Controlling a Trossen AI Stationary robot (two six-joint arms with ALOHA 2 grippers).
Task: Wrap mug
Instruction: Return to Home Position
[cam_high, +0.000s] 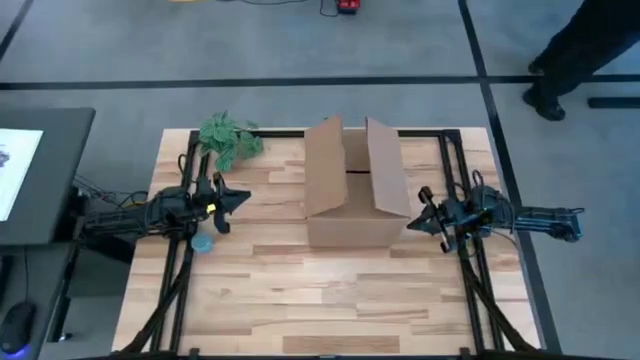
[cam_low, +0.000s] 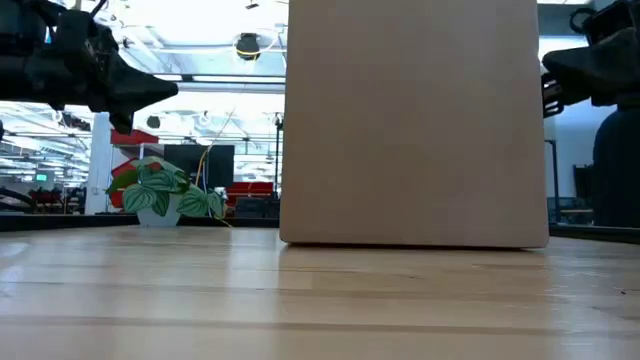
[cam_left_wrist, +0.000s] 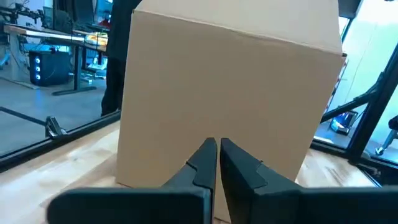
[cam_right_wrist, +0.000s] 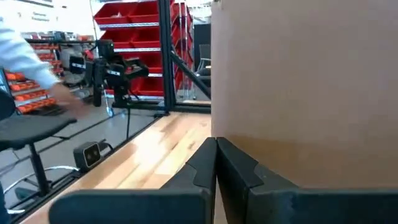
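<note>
Left gripper (cam_high: 243, 198) and right gripper (cam_high: 414, 220) from above, either side of box (cam_high: 355, 195) mid-table, plant (cam_high: 230, 138) at far corner; from low down, both up off table (cam_low: 300, 300); from each wrist, both pressed together, facing box, mug hidden.

Plant (cam_high: 230, 137) left of box (cam_high: 355, 195)

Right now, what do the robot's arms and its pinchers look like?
The left arm and right arm are dark, nearly black, and thin like rods. The left gripper has a small yellow mark behind it. I see no such mark on the right gripper. Each gripper ends in two black fingers shaped like pointed wedges. Thin black cables loop by the wrists.
</note>
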